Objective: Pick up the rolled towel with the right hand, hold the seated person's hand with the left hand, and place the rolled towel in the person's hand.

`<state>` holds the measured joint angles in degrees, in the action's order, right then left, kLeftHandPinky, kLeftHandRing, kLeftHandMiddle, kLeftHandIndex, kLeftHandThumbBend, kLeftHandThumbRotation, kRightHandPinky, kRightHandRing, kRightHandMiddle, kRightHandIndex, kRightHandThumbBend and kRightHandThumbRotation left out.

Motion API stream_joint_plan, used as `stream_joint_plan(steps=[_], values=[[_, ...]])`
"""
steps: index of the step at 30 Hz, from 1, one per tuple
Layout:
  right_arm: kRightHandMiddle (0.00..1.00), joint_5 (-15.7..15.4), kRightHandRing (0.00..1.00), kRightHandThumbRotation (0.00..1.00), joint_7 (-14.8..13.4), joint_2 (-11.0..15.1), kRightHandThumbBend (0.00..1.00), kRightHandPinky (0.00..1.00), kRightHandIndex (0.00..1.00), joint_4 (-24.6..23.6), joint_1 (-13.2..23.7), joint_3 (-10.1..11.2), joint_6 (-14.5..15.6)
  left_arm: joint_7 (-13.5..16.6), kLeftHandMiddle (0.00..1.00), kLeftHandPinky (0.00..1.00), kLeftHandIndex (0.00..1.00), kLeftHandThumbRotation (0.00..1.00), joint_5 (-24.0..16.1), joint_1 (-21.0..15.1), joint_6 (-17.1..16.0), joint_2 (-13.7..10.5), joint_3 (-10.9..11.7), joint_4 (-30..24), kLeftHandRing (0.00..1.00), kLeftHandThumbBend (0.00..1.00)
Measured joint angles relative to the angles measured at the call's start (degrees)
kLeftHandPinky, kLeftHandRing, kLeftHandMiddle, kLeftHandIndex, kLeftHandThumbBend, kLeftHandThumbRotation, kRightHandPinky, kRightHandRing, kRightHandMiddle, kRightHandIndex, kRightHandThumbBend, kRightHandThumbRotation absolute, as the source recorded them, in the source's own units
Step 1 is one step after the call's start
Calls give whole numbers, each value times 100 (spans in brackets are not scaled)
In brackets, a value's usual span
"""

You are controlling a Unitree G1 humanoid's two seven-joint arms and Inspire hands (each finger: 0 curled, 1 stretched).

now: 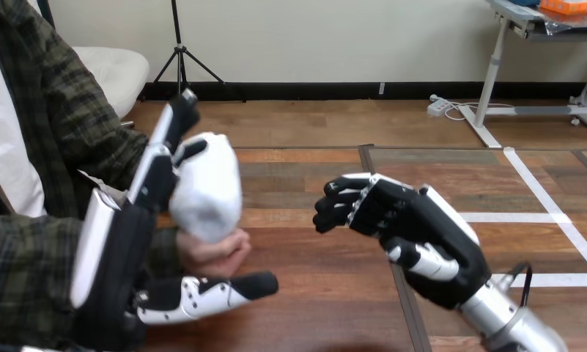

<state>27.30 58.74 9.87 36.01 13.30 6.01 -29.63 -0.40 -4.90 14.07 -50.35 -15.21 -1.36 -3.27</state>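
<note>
Now the rolled towel [208,187] stands roughly upright at the left of the head view, white and bulky, with its lower end set in the person's hand [215,254], whose fingers curl in beneath it. The left hand [122,249] is raised close to the camera with its back turned to the left; its fingers [174,121] reach fairly straight upward along the towel's left side, one fingertip touching the cloth, and its thumb [228,288] stretches out to the right just below the person's hand. Whether thumb and person's hand touch cannot be told, and nothing of the left hand is seen curled round the person's hand. The right hand [404,216] hangs well apart from the towel, toward the middle of the view, with its fingers curled inward toward the palm and nothing between them. Its silver forearm [506,320] comes in from the lower right corner.
</note>
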Motion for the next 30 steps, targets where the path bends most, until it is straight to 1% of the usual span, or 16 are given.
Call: stream_joint_plan(steps=[6,14,21,30], values=[[70,-15,67,57,-84,-173,100,66,72,-64,-213,8,-200,-225,97,88,96,48,265,84,-131,139,-210,255,96,100],[72,-16,69,61,-124,-358,100,67,75,-239,-451,7,-456,-486,96,89,95,50,623,222,-253,353,-455,582,95,100],[75,-16,72,61,-121,-420,100,69,77,-349,-556,4,-589,-622,93,88,93,53,807,339,-301,573,-569,720,92,100],[78,-16,75,62,-144,-462,100,72,79,-472,-645,5,-673,-738,91,87,92,57,957,437,-394,811,-683,846,90,100]])
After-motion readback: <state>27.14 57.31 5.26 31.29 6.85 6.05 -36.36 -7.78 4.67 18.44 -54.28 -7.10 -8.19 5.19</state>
